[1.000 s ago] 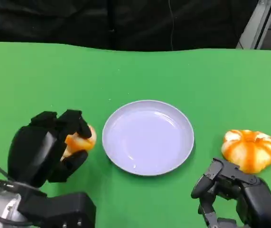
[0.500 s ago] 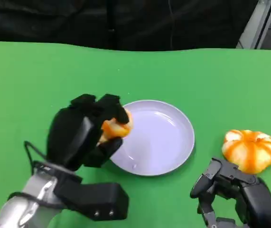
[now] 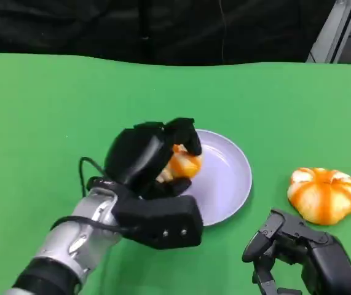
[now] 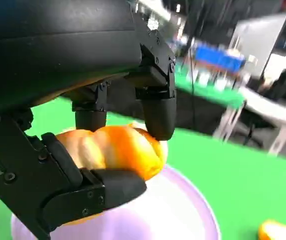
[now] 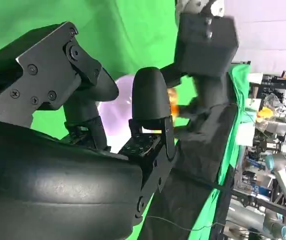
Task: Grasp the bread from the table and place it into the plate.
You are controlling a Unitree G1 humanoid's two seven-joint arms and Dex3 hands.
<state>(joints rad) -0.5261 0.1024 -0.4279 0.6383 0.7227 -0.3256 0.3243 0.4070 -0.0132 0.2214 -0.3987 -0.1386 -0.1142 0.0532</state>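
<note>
Two breads show: one bread point(image 3: 184, 165) is gripped in the left hand point(image 3: 147, 158), its fingers point(image 4: 156, 107) closed around it above the lavender plate point(image 3: 230, 178); a striped bun point(image 3: 322, 195) lies on the green worktop point(image 3: 52, 104). Beside it the right hand point(image 3: 298, 249) holds nothing, fingers closed.

Bright, even light gives soft shadows; the head view is sharp, while the left wrist view's background blurs.

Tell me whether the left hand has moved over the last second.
Yes. The left hand, gripping a piece of bread, has travelled to the right: it was left of the plate and is now over the plate's left part.
</note>
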